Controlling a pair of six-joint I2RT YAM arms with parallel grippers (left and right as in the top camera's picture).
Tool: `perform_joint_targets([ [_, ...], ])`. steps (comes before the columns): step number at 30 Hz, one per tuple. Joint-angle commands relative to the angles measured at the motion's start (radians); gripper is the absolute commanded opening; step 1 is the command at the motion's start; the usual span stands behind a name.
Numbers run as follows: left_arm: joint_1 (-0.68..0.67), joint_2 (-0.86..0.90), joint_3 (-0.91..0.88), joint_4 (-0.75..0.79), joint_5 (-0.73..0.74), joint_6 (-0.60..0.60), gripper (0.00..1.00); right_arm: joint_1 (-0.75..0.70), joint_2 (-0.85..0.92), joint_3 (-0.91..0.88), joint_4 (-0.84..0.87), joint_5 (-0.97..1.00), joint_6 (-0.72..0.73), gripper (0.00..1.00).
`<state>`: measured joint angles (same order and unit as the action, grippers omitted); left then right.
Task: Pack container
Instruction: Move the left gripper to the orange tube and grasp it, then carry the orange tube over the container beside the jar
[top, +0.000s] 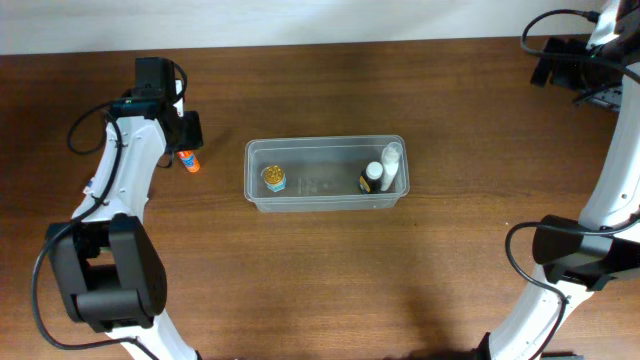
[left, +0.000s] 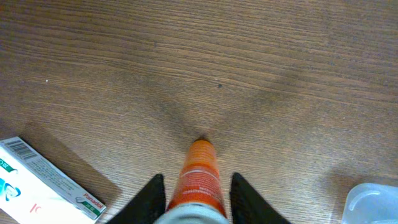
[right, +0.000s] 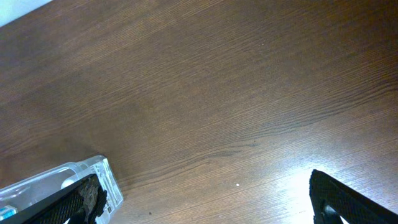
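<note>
Container (top: 325, 141), long axis left-right, open top up

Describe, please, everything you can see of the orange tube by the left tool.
The orange tube stands upright on the wooden table, left of the container. It looks like glossy plastic, tapering to a rounded tip that points away from the wrist camera, with pale printing along its body. The left tool straddles it; whether the fingers press it cannot be told.

White moulded shells worn by the left arm (top: 125, 180) and right arm (top: 612, 190), joints and bulky bases cased in black, thin black cables looped alongside, left fingers (left: 151, 200) matte black and tapered, right fingers (right: 348, 200) black and rough-textured
</note>
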<state>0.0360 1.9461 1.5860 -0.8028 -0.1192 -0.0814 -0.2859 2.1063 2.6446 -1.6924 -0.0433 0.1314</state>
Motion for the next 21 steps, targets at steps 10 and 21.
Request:
perform_joint_targets([
  [10, 0.003, 0.015, 0.021, -0.019, 0.008, 0.008, 0.23, -0.003, -0.034, 0.016, -0.006, -0.002, 0.005, 0.98],
  [21, -0.035, 0.015, 0.29, -0.267, 0.062, 0.008, 0.23, -0.003, -0.034, 0.016, -0.006, -0.002, 0.004, 0.98],
])
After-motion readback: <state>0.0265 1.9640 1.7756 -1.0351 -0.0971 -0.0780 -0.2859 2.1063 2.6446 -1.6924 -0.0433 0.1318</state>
